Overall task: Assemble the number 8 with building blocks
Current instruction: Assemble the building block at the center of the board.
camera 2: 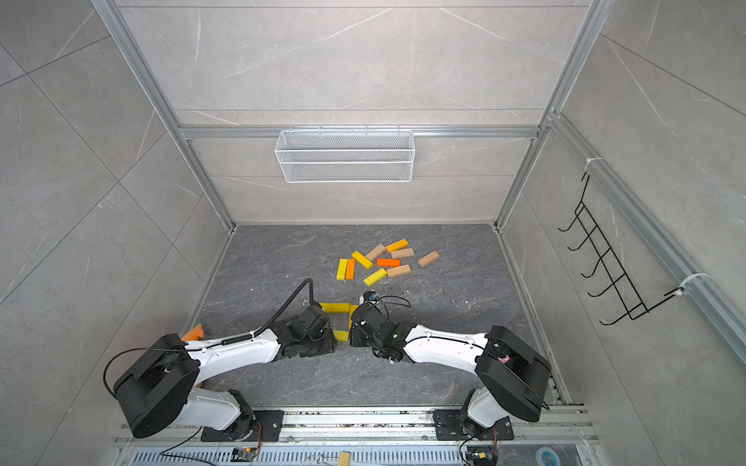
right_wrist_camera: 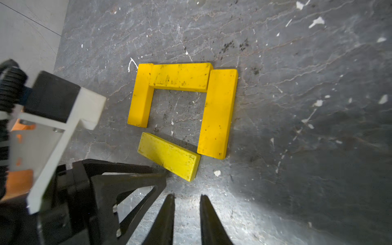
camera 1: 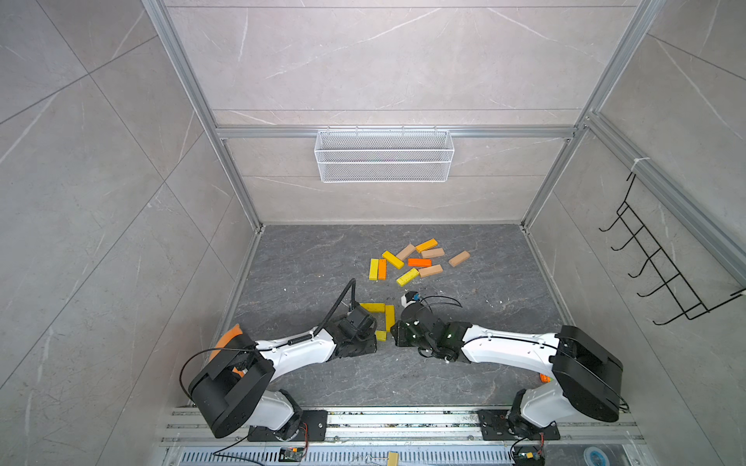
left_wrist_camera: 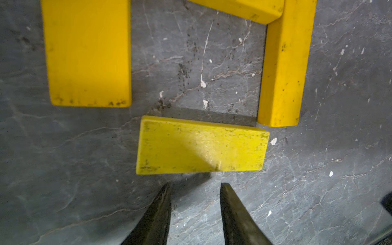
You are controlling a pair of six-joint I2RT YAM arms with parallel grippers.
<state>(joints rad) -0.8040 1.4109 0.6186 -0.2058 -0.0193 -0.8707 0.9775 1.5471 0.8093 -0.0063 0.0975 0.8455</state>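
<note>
**Square of yellow blocks lay one side short of closed**

Your left claw (left_wrist_camera: 195, 185) hovered just short of the tilted yellow block (left_wrist_camera: 201, 146), jaws slightly parted and gripping nothing. Your right claw (right_wrist_camera: 187, 196) pointed at the same block from the other side, also narrowly parted and empty.

Three yellow blocks (right_wrist_camera: 218, 112) lay flat on the dark worktop (camera 1: 302, 262) as a top bar with two sides, joined at the corners. The tilted block lay across the open end at a slant. One of its ends sat just beside the foot of one side, perhaps touching it, though shadow made that hard for you to judge. The other end stood clear of the opposite side.

In both top views the loose blocks (camera 1: 419, 262), yellow, orange and tan, lay scattered farther back, well apart from the square. An orange plush fish (camera 1: 228, 335) showed partly behind your left arm.
</note>
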